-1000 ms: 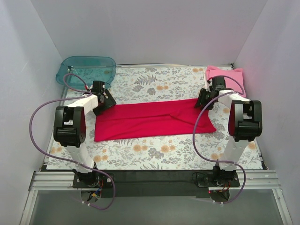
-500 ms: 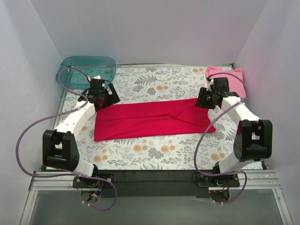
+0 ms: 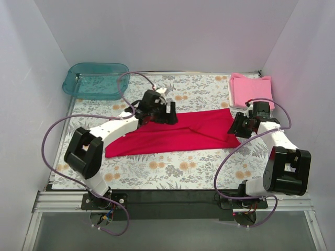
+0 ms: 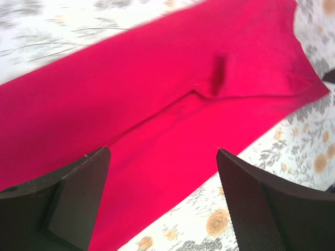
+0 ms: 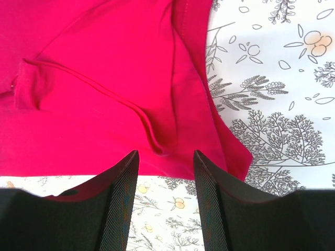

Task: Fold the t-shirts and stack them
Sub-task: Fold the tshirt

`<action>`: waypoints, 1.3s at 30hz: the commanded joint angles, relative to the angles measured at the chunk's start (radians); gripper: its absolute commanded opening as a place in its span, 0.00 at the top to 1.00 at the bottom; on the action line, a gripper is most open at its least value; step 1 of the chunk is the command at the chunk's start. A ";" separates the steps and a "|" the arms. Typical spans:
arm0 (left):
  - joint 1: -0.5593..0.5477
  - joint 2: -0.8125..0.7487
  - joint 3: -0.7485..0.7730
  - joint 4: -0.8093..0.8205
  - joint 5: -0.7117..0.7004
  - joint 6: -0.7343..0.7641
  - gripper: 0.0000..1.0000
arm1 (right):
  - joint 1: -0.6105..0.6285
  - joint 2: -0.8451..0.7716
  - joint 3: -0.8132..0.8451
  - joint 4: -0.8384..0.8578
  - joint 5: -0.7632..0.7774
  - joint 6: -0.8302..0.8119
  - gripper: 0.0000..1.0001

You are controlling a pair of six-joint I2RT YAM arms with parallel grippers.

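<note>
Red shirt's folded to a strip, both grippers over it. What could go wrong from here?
The right gripper hangs open over the red t-shirt's layered right end; it may pinch only the top layer, undoing the fold. The left gripper, open, is over mid-strip, so an uneven lift could skew the cloth. The right arm's cable lies beside the folded pink t-shirt and might drag it.

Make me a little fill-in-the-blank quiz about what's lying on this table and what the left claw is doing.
1. The shirt laid in a long strip across the table is ___.
2. The folded pink shirt lies in the far ___ corner.
3. The see-through tub sits in the far ___ corner.
4. The left claw, above the long shirt, has its jaws ___.
Missing words: red; right; left; open.
</note>
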 commanded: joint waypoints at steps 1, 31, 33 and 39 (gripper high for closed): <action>-0.075 0.074 0.117 0.097 0.035 0.069 0.25 | -0.008 -0.032 -0.012 0.008 -0.046 0.000 0.55; -0.190 0.610 0.545 0.131 0.221 0.086 0.63 | -0.013 0.062 -0.032 0.063 -0.123 -0.018 0.61; -0.192 0.614 0.547 0.133 0.224 0.081 0.65 | -0.013 0.070 -0.029 0.063 -0.129 -0.020 0.63; -0.192 0.625 0.547 0.134 0.230 0.074 0.66 | -0.013 0.082 -0.026 0.065 -0.131 -0.024 0.69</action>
